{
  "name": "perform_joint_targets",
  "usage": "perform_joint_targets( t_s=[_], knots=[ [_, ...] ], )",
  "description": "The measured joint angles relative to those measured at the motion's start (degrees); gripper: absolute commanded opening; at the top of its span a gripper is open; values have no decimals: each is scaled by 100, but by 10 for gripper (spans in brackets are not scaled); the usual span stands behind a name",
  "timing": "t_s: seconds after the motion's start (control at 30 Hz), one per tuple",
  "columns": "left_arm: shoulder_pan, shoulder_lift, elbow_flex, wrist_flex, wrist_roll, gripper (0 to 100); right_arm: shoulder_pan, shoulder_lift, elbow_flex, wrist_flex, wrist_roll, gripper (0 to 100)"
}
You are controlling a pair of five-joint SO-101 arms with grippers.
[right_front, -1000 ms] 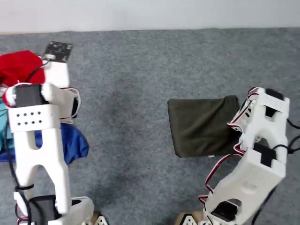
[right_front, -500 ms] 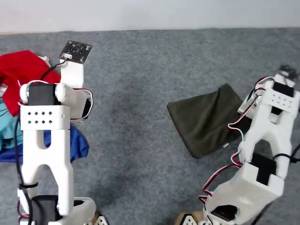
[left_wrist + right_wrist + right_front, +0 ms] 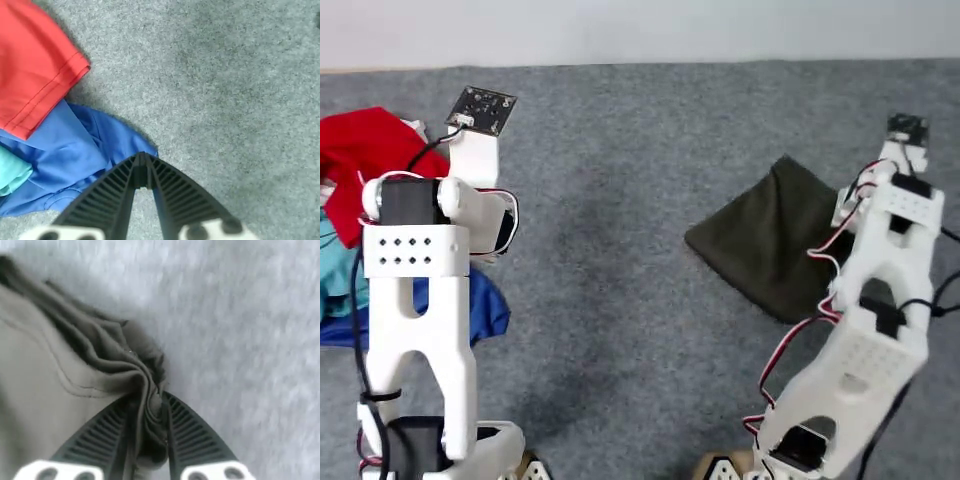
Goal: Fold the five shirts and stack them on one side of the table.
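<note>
a grey table [image 3: 620, 250] is spread over nearly the whole high view. the left arm [image 3: 415, 320] is stood along the left side of the frame, the right arm [image 3: 875, 320] along the right side. an olive shirt [image 3: 770, 240] is laid flat right of centre, turned so that one corner is pointed toward the top of the frame. its right edge is covered by the right arm. at the upper left a red shirt [image 3: 360, 150] is heaped against the frame edge. below it, partly hidden under the left arm, a blue shirt [image 3: 485, 305] is crumpled. a teal shirt [image 3: 328, 265] is glimpsed at the far left edge, against the blue one. in the left wrist view the red hem is lapped over the blue cloth. the left gripper [image 3: 143, 159] is seen at the edge of the blue shirt. its fingers are pressed together tip to tip with nothing caught between them, and whether the cloth is touched cannot be told. the right gripper [image 3: 149, 401] is clamped on a bunched edge of the olive shirt, with several folded layers pinched between its narrow fingers.
</note>
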Motion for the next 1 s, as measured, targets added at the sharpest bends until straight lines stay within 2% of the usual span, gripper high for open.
perform_joint_targets(
  t_s=[0.23,0.3,0.4,0.57,0.83,1.0],
  knots=[
    [0,0,0,0,0,3,-123,958,-1732,782,0,14],
    [0,0,0,0,0,3,-158,1090,-2040,1011,0,53],
    [0,0,18,0,0,3,-220,1125,-2400,1407,0,162],
    [0,0,18,0,0,3,-255,1125,-2910,2136,-756,269],
    [0,0,18,0,0,3,-264,1125,-3859,3420,-1486,271],
    [0,0,18,0,0,3,-492,1116,-4651,4387,-2251,271]
  ],
)
